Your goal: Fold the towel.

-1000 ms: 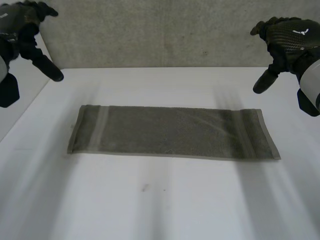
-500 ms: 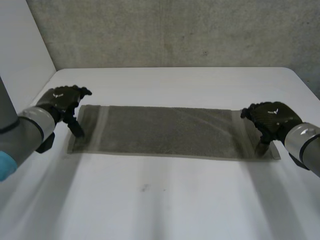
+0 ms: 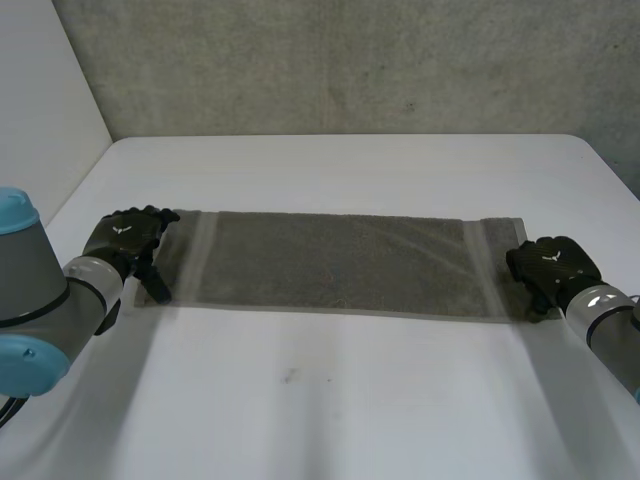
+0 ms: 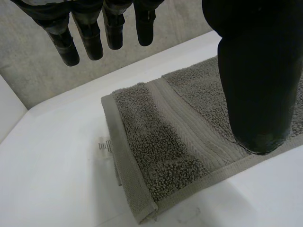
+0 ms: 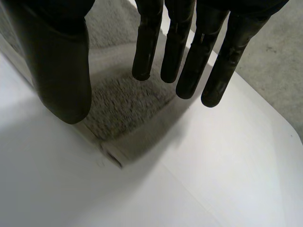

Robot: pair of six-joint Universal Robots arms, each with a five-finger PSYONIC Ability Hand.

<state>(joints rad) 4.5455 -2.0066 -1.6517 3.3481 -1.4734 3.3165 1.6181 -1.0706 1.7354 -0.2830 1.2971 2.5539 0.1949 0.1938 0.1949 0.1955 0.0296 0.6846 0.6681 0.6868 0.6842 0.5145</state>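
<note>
Currently left hand [image 3: 125, 235] and right hand [image 3: 550, 265] are spread at opposite ends of the towel [image 3: 335, 262], pinching nothing. Risk: one closes on bare counter [image 3: 350, 400], skewing the fold.

No legible text anywhere. One small white tag [image 4: 103, 144] sticks out from the short edge of the towel [image 4: 156, 156], under the fingertips of the left hand [image 4: 255, 71], on the side away from its thumb. It carries dark print, too small to read. A small white mark [image 3: 119, 229] sits on the back of the left hand, and another on the right hand [image 3: 555, 268] — logo shapes, no letters.
</note>
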